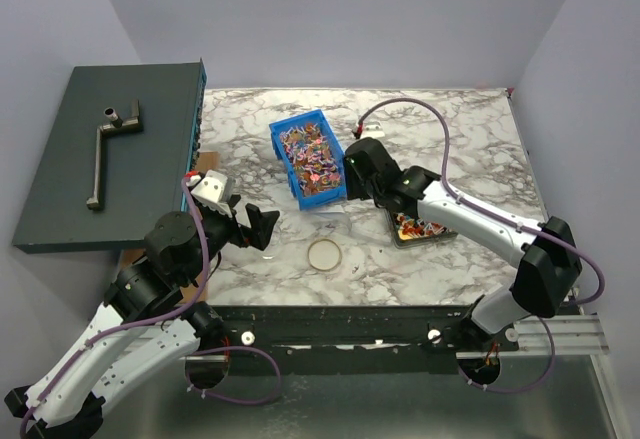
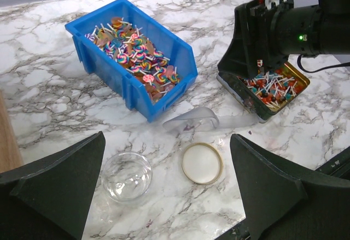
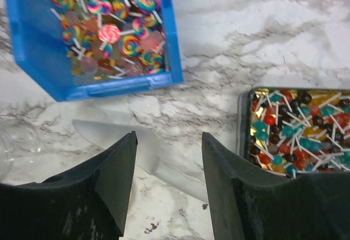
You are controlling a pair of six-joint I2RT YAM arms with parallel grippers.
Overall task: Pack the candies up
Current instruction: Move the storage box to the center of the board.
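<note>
- The candies, tiny swirl lollipops in pink, purple, orange and blue on white sticks, lie heaped in an open blue bin towards the far middle of the marble table.
- More candy, ball lollipops with red, teal and dark heads, fills a shallow gold tin to the right of the bin, apart from it.
- A clear plastic scoop lies flat on the marble in front of the bin's near corner, between bin and tin.
- The right gripper hangs over that scoop, just beside the tin's left edge. Its fingers are parted with nothing between them, and the scoop shows on the table through the gap.
- Nearer the arms, a round gold lid lies flat on the table.
- An empty clear glass jar stands upright to the left of the lid, close to it but not touching.
- The left gripper hovers above the jar and lid at the near left of the table, its fingers spread wide and holding nothing.
- At the table's far left a dark grey platform carries a metal crank handle.
</note>
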